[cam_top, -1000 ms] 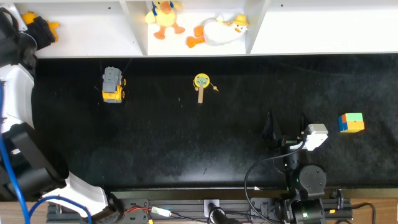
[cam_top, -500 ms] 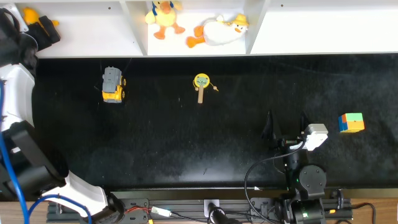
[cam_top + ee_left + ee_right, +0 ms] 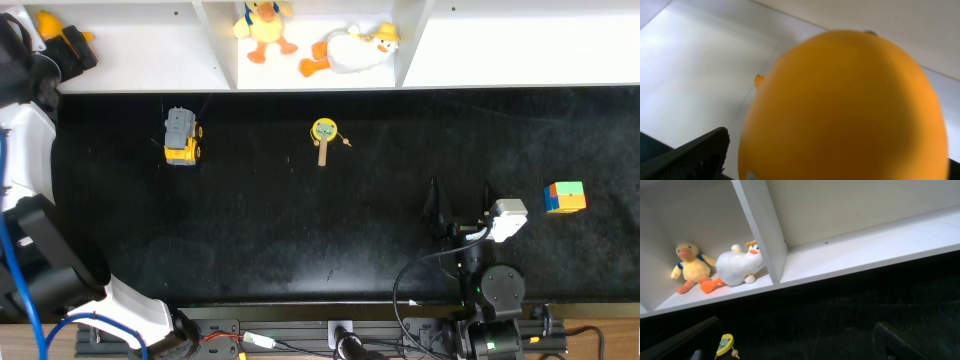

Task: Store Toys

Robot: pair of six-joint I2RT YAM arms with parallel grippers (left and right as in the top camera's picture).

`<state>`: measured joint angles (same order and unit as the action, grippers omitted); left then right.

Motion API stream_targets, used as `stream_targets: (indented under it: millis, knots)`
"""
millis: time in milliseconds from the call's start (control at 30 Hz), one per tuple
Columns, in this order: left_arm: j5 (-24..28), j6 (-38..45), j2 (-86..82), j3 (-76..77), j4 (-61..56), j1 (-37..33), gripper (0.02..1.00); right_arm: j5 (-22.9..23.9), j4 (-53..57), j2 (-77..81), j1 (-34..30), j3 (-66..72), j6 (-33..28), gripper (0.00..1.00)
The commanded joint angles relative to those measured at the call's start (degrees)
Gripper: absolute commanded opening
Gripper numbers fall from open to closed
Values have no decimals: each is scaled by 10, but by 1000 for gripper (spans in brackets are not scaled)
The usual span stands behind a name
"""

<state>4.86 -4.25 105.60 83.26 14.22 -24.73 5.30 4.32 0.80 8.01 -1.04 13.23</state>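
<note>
The left gripper [image 3: 65,42] has let go of an orange toy [image 3: 840,105] inside the shelf's left compartment [image 3: 140,50], having carried it a touch deeper in the last second before stopping. Well off to its right on the black mat [image 3: 300,230] wait a yellow toy truck [image 3: 181,136] and a rattle [image 3: 323,135]. The right gripper [image 3: 458,200] rests with fingers spread, a colour cube [image 3: 565,196] near its right side, untouched; three toys remain to store.

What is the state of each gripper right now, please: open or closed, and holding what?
Left gripper: open, holding nothing.
Right gripper: open, fingers apart, holding nothing.
</note>
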Motion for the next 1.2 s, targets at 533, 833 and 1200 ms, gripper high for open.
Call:
stream_targets:
  millis: [533, 833, 1200]
  knots:
    - [2, 51, -97, 8, 103, 3, 998, -3, -2, -5, 3, 8, -4, 996]
    - [1, 64, -162, 8, 215, 3, 998, -3, -2, -5, 3, 8, -4, 996]
    - [2, 80, -316, -36, 344, 48, 998, -3, -2, -5, 3, 8, -4, 996]
